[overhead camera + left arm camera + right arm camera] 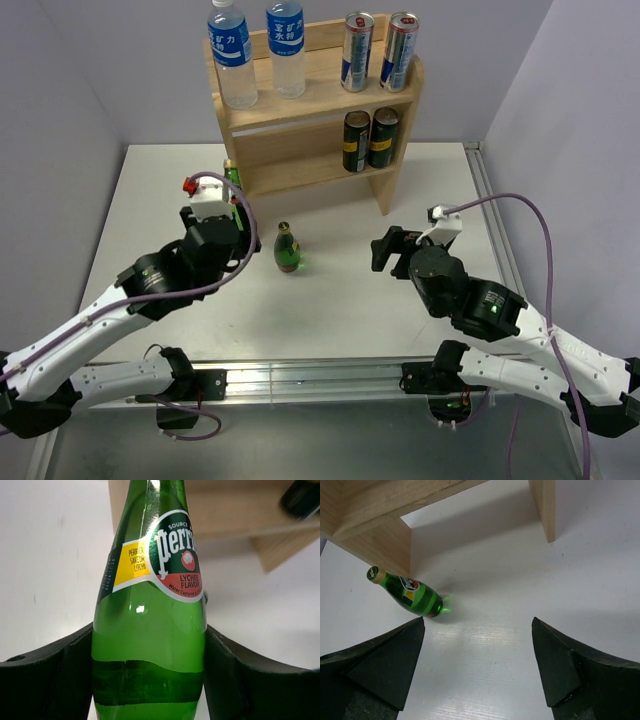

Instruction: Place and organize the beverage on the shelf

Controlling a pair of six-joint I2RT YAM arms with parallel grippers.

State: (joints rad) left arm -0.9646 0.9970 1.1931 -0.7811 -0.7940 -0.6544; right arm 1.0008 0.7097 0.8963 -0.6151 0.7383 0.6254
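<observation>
My left gripper [236, 208] is shut on a green Perrier bottle [232, 178], held upright close to the lower left of the light-wood shelf [395, 100]. In the left wrist view the bottle [150, 605] fills the gap between both black fingers [45, 675]. A second green bottle [288, 249] stands on the table between the arms; the right wrist view shows that bottle [411, 595] beside the shelf's side panel [380, 542]. My right gripper [384, 250] stands open and empty, to the right of that bottle, its fingers [560, 665] wide apart.
On the shelf's top board stand two water bottles [232, 55] and two tall cans [357, 52]. Two dark cans [357, 141] occupy the right of the lower board; its left half is bare. The white table [330, 300] has raised edges.
</observation>
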